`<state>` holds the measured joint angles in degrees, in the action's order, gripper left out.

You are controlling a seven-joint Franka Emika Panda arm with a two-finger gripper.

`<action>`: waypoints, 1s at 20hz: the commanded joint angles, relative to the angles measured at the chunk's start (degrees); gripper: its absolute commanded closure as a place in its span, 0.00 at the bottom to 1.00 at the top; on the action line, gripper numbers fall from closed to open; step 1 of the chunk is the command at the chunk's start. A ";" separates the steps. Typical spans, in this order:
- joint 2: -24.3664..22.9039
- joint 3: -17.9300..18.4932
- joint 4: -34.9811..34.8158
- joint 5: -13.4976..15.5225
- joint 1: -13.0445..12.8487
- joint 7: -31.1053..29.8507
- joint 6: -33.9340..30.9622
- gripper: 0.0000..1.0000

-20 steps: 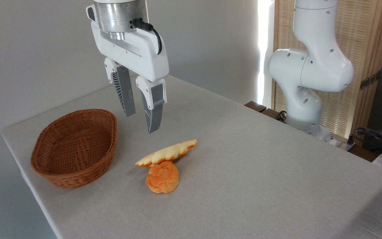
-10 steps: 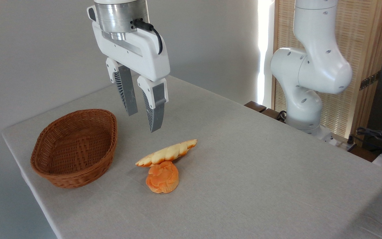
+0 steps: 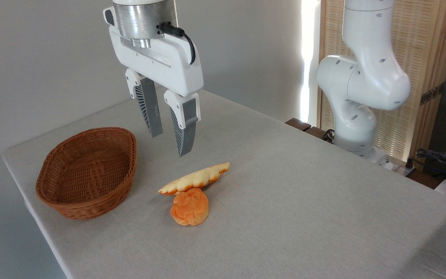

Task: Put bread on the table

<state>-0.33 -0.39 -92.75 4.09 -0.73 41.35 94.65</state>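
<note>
The bread (image 3: 196, 179), a long pale golden braided loaf, lies on the grey-beige table (image 3: 292, 186) near its middle. Its near side rests against a round orange bun (image 3: 189, 207). My gripper (image 3: 170, 142) hangs in the air above and behind the loaf, a little to its left. The two grey fingers are apart with nothing between them, so it is open. The fingertips are well clear of the loaf.
A brown oval wicker basket (image 3: 87, 172) with nothing inside stands at the left near the table's edge. The arm's white base (image 3: 356, 116) rises behind the table's far right edge. Cables (image 3: 443, 159) lie at the far right.
The gripper has drifted slightly to the right, staying open at about the same height. The loaf, bun and basket have not moved.
</note>
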 commanded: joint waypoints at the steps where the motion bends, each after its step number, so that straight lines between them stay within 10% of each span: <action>1: 0.24 1.00 1.34 -0.66 -1.20 -0.66 -1.84 0.00; 20: 0.85 0.83 1.43 -3.48 -1.29 -1.98 -1.84 0.00</action>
<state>-0.17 -0.24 -92.72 1.58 -1.06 40.81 94.62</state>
